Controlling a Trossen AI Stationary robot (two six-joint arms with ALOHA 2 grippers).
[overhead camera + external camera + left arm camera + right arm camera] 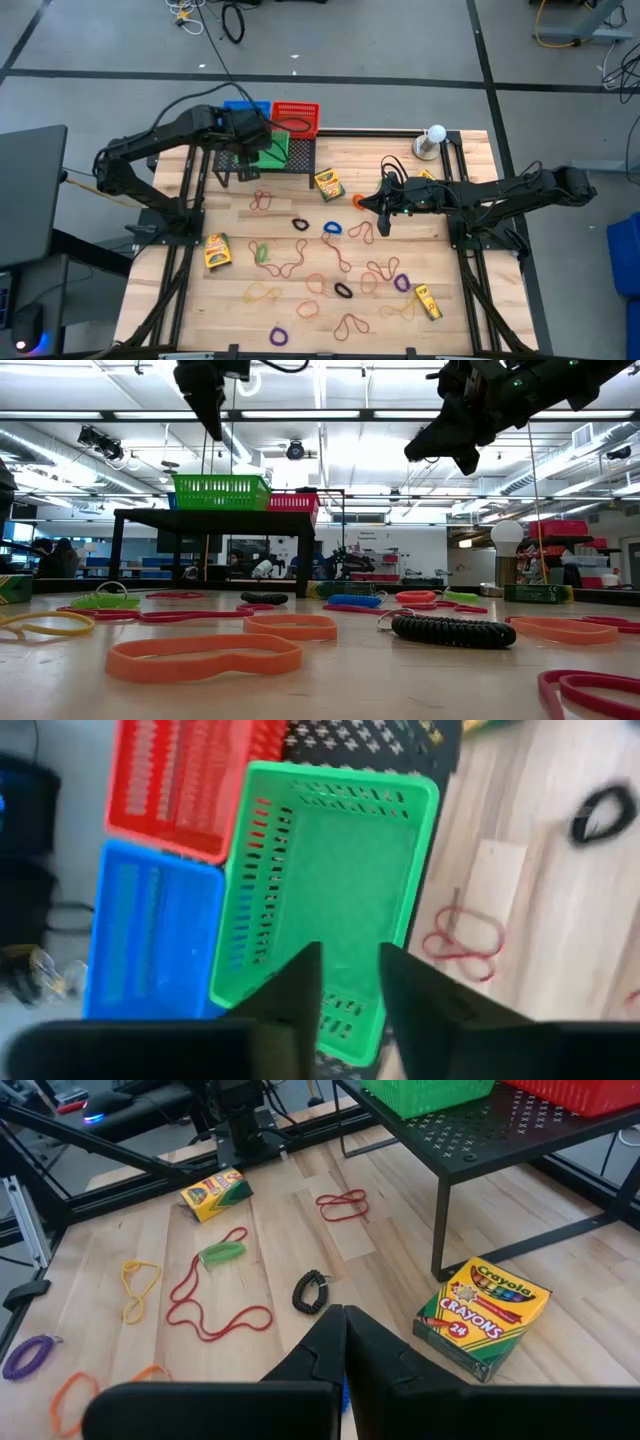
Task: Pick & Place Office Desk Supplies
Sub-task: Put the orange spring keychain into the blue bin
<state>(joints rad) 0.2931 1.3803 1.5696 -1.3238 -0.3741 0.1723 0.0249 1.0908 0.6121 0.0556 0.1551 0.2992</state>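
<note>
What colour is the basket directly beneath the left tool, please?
Green basket, clearest in the left wrist view.

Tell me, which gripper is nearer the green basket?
The left gripper: it hangs right above the green basket. The right gripper is far off, over the table's middle.

Three baskets [272, 128] sit together on a raised shelf [300, 155] at the table's [470, 250] far edge. One crayon box [328, 184] lies just before the shelf, another [216, 251] toward the left side, a third [428, 301] near right. Rubber bands [290, 265] lie scattered between them. A ball on a base [433, 140] stands at the far right corner.
</note>
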